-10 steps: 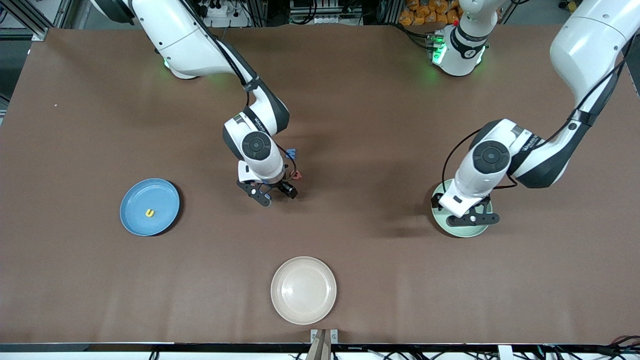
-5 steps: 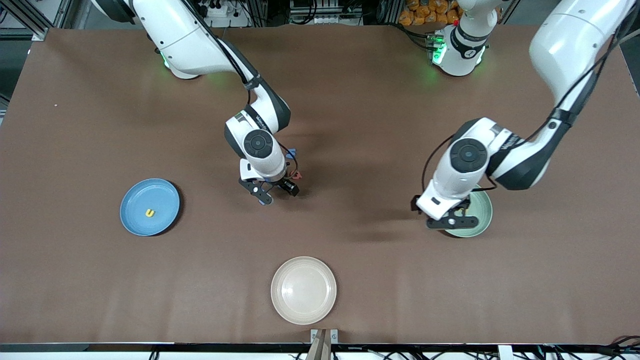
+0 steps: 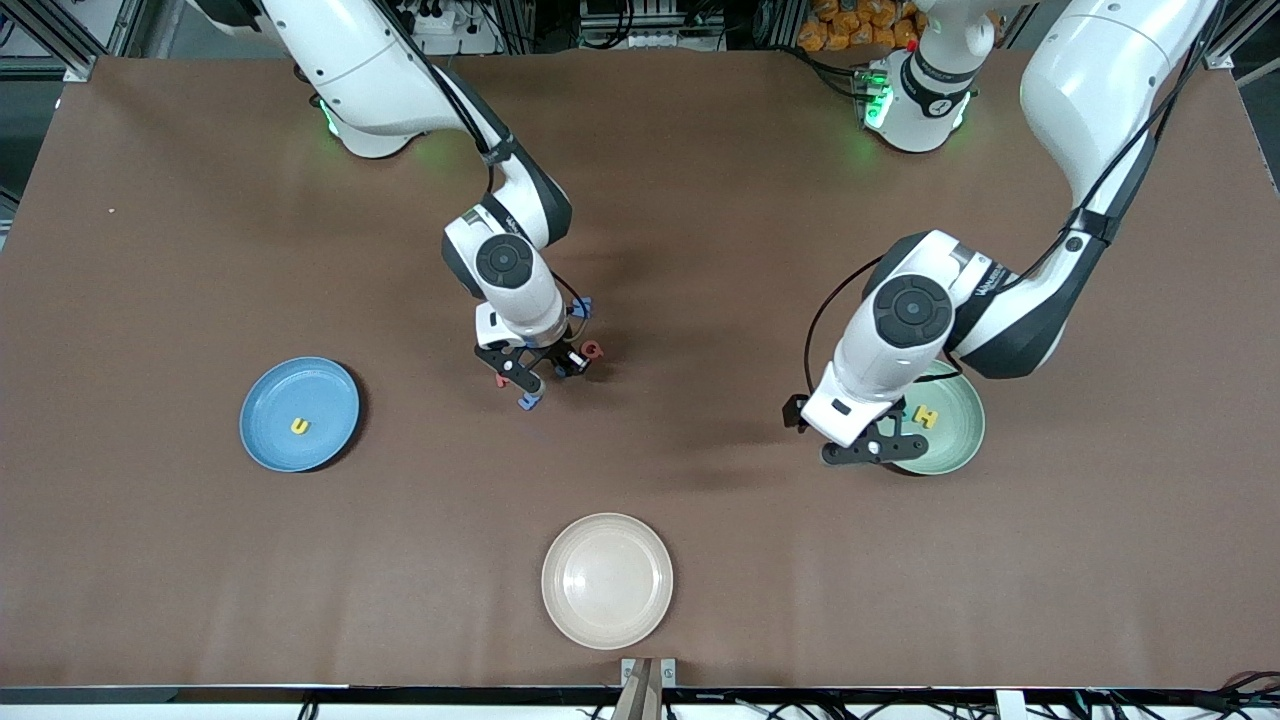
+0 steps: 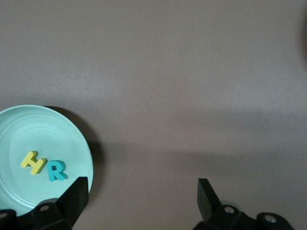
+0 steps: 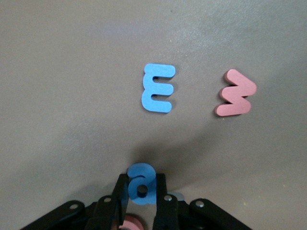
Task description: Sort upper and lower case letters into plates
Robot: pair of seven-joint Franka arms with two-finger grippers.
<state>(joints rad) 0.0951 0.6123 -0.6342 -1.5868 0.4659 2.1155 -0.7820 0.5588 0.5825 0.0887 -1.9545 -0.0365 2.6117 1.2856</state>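
**Right gripper clamped on a blue letter, left gripper open at the mint plate**

In the middle of the front view we see the right gripper [image 3: 532, 384] over the brown table [image 3: 700, 200]. Its fingers are pressed together on a small blue foam lowercase "a" [image 5: 141, 184]. The right wrist view shows that letter pinched upright between the two black pads. Two more letters lie flat on the table near it and apart from each other: a blue foam lowercase "m" [image 5: 158, 88] and a pinkish-red foam zigzag letter [image 5: 235, 93], which we cannot read for certain. Another bit of pinkish-red shows under the fingers, too hidden for us to name.

The left gripper [image 3: 862, 443] hangs with its fingers spread wide and nothing between them. It sits at the rim of the round pale mint green plate [image 3: 960, 440], toward the left arm's end of the table. In that plate a yellow foam capital "H" [image 4: 33, 162] and a teal foam capital "R" [image 4: 56, 171] lie side by side, just about touching.

Toward the right arm's end of the table we see the round blue plate [image 3: 280, 395], holding one small yellow letter [image 3: 300, 426] that looks like a "u". The round cream-white plate [image 3: 607, 550] is low in the front view, at its centre.
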